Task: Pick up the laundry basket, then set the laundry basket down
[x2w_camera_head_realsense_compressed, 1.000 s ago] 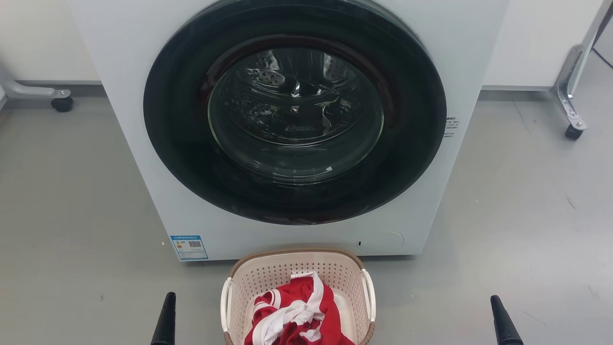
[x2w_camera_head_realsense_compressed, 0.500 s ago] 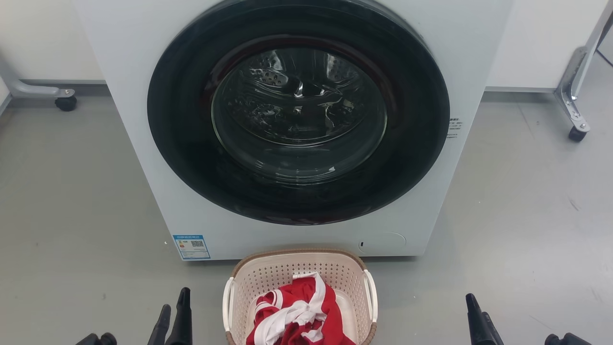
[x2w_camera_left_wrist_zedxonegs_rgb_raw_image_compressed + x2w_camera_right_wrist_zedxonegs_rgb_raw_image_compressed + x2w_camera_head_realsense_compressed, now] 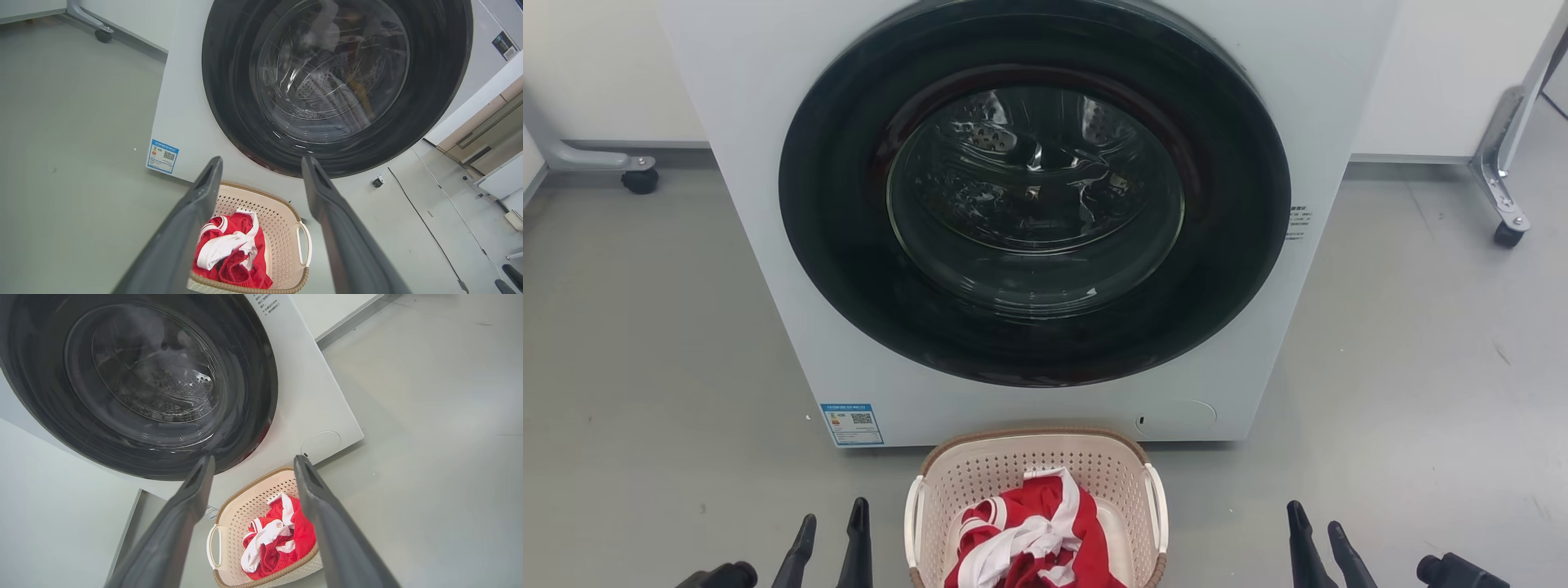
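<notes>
The left gripper [image 3: 833, 513] and the right gripper [image 3: 1314, 517] both drew inward over the floor [image 3: 645, 343] toward the laundry basket [image 3: 1033, 434], each bringing a second spread finger into sight.

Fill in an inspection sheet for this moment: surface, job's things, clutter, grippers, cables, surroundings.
Surface: grey floor, faint scuffs.
Job's things: laundry basket on the floor before the washing machine, holding red and white clothes.
Clutter: nothing seen.
Grippers: left gripper and right gripper open, flanking the basket, touching nothing.
Cables: thin dark cable on the floor beside the machine.
Surroundings: white wall, wheeled metal legs at both sides.
</notes>
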